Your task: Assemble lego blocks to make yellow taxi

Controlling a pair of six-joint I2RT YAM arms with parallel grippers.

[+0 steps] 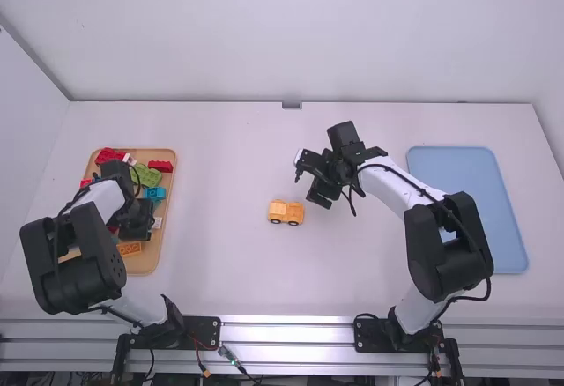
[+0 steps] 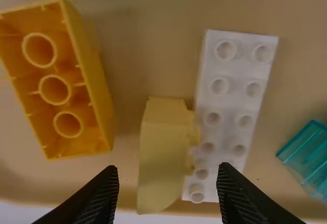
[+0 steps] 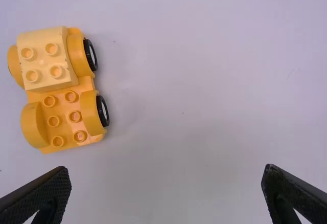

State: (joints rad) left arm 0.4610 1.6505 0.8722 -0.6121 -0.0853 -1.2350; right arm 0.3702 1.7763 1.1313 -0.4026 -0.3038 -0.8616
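Over the tan tray (image 1: 145, 263), the left tool (image 1: 135, 218) has its fingers apart, aimed at a pale yellow block (image 2: 162, 152) against a white brick (image 2: 232, 81); an orange-yellow brick (image 2: 97, 88) lies near them. Farther out from that tool is a green block (image 1: 145, 174). The part-built yellow taxi (image 1: 285, 212) sits on the bench (image 1: 220, 263), left of the right tool (image 1: 309, 181) and nearer the arm bases. That tool's fingers stand wide apart; right of it lies a blue tray (image 1: 507, 218).
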